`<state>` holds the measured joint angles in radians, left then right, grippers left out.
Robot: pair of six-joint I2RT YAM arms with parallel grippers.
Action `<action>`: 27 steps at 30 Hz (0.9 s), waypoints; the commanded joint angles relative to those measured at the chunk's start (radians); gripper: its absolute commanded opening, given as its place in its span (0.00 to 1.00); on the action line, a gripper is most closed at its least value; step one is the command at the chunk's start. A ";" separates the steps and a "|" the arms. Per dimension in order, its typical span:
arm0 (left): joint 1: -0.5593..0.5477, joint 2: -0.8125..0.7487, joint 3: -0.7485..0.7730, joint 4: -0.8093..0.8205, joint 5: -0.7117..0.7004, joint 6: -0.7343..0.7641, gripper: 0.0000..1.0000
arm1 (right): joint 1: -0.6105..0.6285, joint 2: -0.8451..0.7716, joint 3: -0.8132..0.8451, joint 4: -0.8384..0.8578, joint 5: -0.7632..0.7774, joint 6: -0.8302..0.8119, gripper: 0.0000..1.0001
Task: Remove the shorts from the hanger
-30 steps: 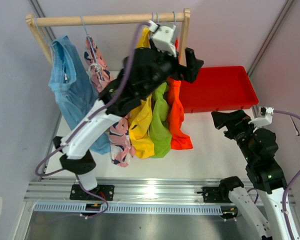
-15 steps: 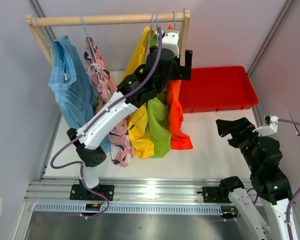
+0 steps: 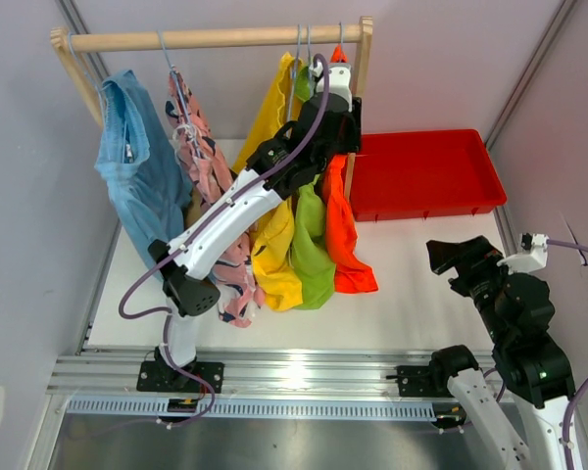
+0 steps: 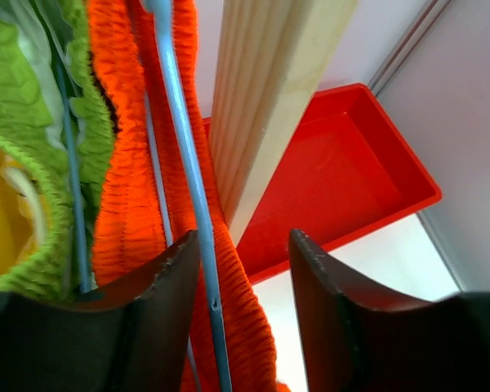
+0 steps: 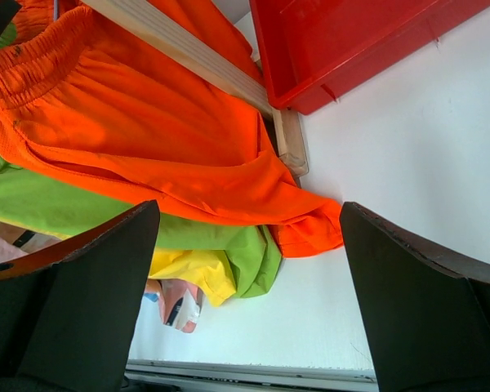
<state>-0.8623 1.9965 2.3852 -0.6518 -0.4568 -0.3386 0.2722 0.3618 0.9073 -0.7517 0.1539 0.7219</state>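
Five pairs of shorts hang from hangers on a wooden rail (image 3: 196, 39): light blue (image 3: 137, 166), pink with dark print (image 3: 201, 162), yellow (image 3: 274, 259), lime green (image 3: 314, 255) and orange (image 3: 345, 230). My left gripper (image 3: 335, 93) is raised to the rail's right end, at the top of the orange shorts. In the left wrist view its jaws (image 4: 245, 241) stand partly apart. The blue hanger wire (image 4: 184, 139) and the orange waistband (image 4: 126, 163) lie against the left finger, and the right finger touches nothing. My right gripper (image 3: 454, 257) (image 5: 249, 212) hangs open and empty over the table, right of the orange shorts (image 5: 147, 122).
A red tray (image 3: 421, 176) sits on the table behind and right of the rack. The rack's wooden end post (image 4: 261, 106) stands just right of the orange shorts, close to my left gripper. Grey walls close in on both sides.
My left arm has come down to the orange shorts' hanger, and its jaws have narrowed from wide open. My right arm has drawn back slightly toward the near edge.
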 commanded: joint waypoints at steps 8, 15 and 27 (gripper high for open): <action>0.016 -0.047 0.025 0.069 -0.014 0.033 0.25 | 0.005 -0.026 -0.021 -0.009 0.009 0.011 1.00; 0.035 -0.076 0.031 0.041 -0.007 0.079 0.00 | 0.005 -0.026 -0.045 0.005 -0.004 0.020 0.99; 0.039 -0.234 0.117 0.001 -0.009 0.283 0.00 | 0.005 -0.035 -0.068 0.041 -0.027 0.024 0.99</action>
<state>-0.8326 1.9369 2.4046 -0.7158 -0.4324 -0.1513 0.2722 0.3386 0.8436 -0.7486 0.1410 0.7330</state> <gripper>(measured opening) 0.037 0.993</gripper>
